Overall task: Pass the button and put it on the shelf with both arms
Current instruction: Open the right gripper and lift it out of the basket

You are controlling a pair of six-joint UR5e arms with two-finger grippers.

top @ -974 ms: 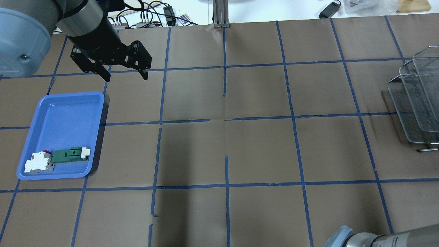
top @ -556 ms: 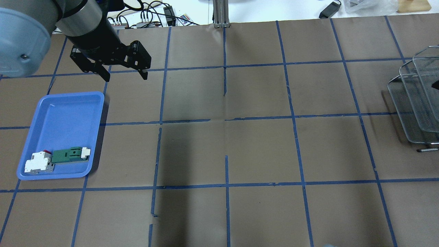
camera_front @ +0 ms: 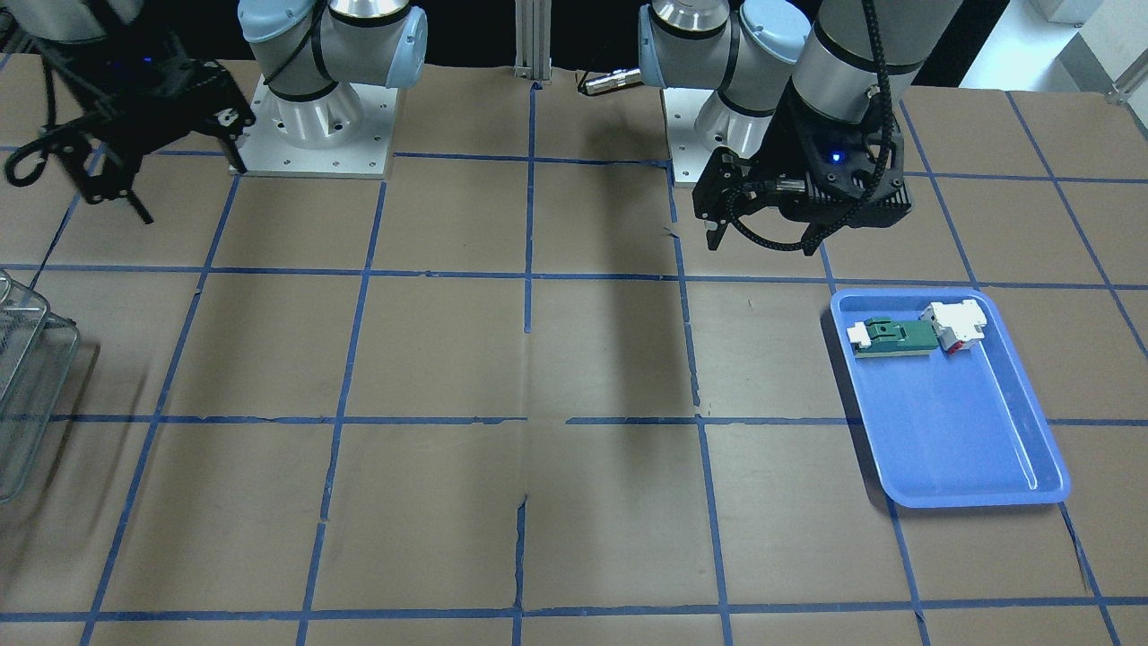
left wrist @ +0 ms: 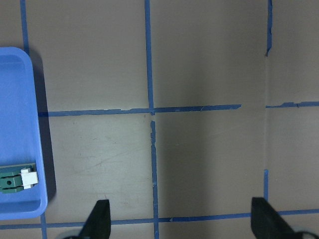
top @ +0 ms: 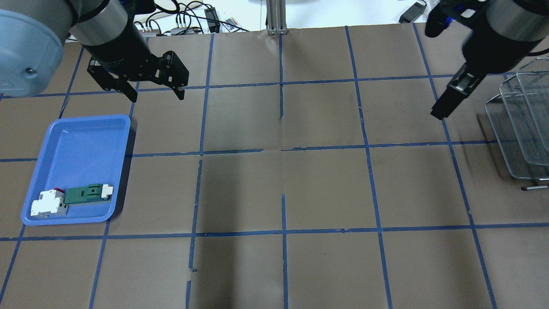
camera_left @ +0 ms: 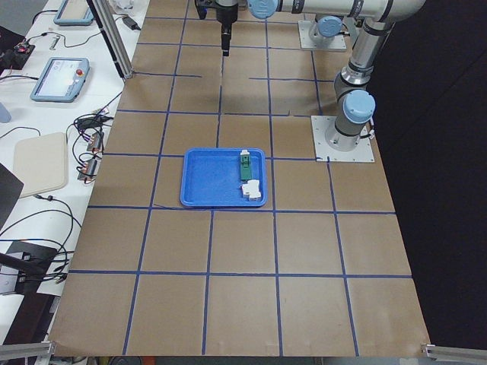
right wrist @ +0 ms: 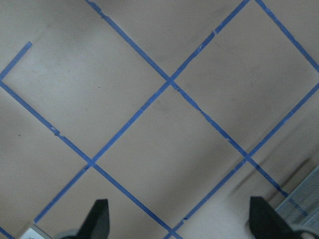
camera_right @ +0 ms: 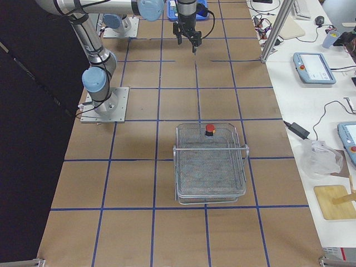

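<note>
The button (camera_right: 209,129), red cap up, stands on the top tier of the wire shelf (camera_right: 211,192), at the tier's end towards the table's middle. The shelf also shows at the overhead view's right edge (top: 521,141); the button does not show there. My right gripper (top: 441,112) hangs beside the shelf, above the table. In the right wrist view its fingers (right wrist: 98,219) are wide apart with nothing between them. My left gripper (top: 157,95) is open and empty, above the table behind the blue tray; its fingers (left wrist: 99,221) also stand wide apart.
A blue tray (top: 85,118) lies at the table's left end with a white-and-green block (top: 88,193) and a white block with red (top: 47,204) in its near end. Brown paper with blue tape lines (top: 283,150) covers the table.
My right arm has left the lower right corner of the overhead view and now comes in at the upper right, with its gripper beside the shelf. My left arm has not moved.
</note>
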